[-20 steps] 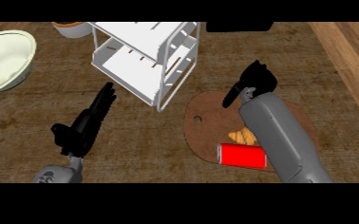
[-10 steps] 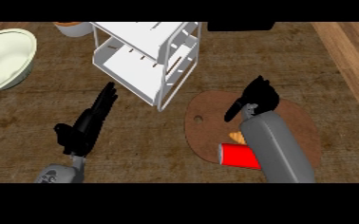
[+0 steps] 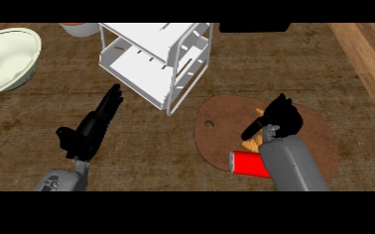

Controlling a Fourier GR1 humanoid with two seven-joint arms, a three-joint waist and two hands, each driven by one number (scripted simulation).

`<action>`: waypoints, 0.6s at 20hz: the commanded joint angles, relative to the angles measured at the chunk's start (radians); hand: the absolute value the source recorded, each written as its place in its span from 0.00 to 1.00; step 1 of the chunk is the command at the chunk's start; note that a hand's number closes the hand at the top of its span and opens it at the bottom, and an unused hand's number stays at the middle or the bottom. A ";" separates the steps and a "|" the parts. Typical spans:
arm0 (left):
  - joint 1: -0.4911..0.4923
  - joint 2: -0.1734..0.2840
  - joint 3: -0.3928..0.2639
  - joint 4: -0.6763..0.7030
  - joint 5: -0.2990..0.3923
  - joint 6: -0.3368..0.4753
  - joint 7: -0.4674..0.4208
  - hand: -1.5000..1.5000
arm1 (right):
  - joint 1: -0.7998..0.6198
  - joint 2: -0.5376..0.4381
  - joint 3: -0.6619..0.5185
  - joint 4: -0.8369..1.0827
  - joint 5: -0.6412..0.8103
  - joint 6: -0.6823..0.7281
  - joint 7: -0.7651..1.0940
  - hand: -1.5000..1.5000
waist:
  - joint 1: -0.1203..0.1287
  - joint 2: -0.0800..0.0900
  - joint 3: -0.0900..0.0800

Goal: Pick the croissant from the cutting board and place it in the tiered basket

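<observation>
My right hand [image 3: 282, 115] has dropped back onto the board [image 3: 219, 139], fingers curling over the croissant [image 3: 254, 140] at 5 o'clock, probably not yet pinching. Basket [image 3: 157, 59] waits at 11; left hand [image 3: 92, 126] spread.

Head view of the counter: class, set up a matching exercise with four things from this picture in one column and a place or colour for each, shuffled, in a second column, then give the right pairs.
Things
1. croissant
2. tiered basket
3. red can
4. left hand

Descriptions
A. white, standing behind the cutting board, toward the left
B. open, fingers straight, over bare counter at the left
C. on the board, partly hidden under the right hand
D. at the board's near edge, beside the right forearm

Pairs: 1-C, 2-A, 3-D, 4-B
</observation>
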 commanded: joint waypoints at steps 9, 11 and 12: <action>-0.007 -0.005 0.015 0.021 -0.025 -0.026 -0.014 0.50 | 0.086 0.012 0.000 -0.048 0.003 -0.020 0.172 0.00 | 0.019 0.007 0.001; -0.039 -0.062 -0.012 0.037 -0.054 0.002 0.001 0.50 | 0.058 0.012 0.041 -0.084 -0.009 -0.091 0.147 1.00 | 0.018 0.007 0.002; -0.015 -0.025 0.009 -0.020 -0.032 -0.018 0.024 0.50 | 0.044 0.012 0.090 -0.014 0.045 -0.192 0.121 1.00 | 0.027 0.007 0.002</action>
